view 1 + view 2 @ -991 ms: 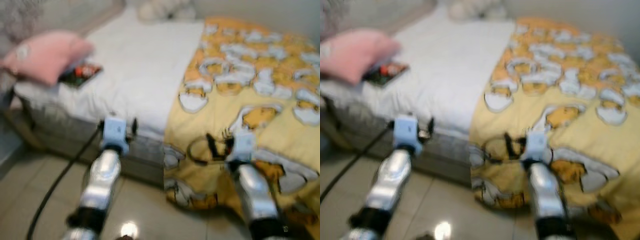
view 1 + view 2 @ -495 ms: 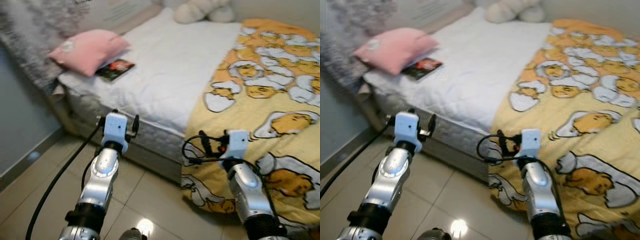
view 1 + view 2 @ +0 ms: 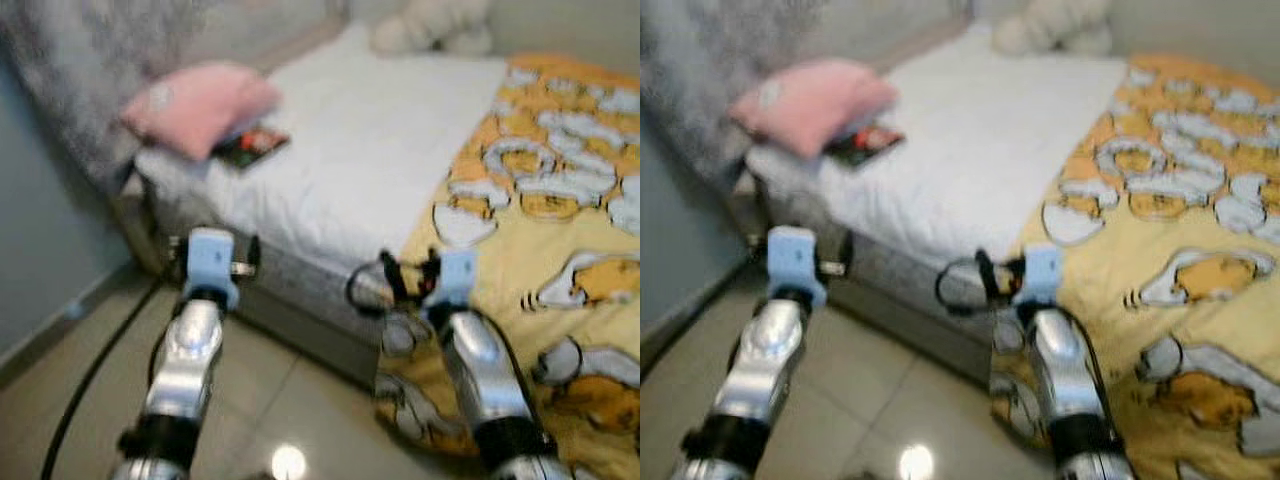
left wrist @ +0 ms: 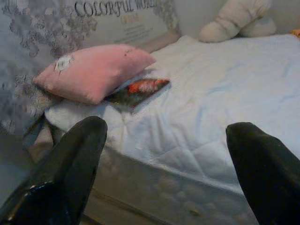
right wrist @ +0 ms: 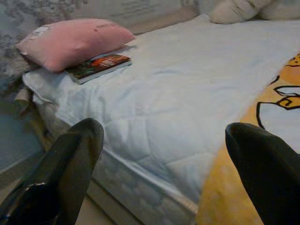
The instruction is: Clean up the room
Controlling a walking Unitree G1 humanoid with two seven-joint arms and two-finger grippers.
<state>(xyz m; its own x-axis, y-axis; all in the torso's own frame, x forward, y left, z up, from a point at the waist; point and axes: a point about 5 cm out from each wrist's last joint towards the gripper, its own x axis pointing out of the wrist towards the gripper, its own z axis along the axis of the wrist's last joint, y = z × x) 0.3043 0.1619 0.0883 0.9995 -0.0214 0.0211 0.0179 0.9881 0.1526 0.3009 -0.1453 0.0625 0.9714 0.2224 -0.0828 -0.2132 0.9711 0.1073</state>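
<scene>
The book [image 4: 136, 91] lies on the bed [image 3: 390, 150] at 11 o'clock, touching the pink pillow [image 3: 195, 105]. Our left gripper [image 4: 164, 168] and right gripper [image 5: 164, 168] are open and empty; we are in approach and must next come nearer.

Both arms reach forward, left end effector [image 4: 164, 154] and right end effector [image 5: 164, 159] apparently spread wide.

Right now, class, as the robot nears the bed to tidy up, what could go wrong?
The yellow blanket hangs over the bed's edge to the floor near the right gripper; it might snag or trip the robot. The book lies partly tucked under the pink pillow, so pulling it could drag the pillow off. Both grippers are open and hold nothing.
</scene>
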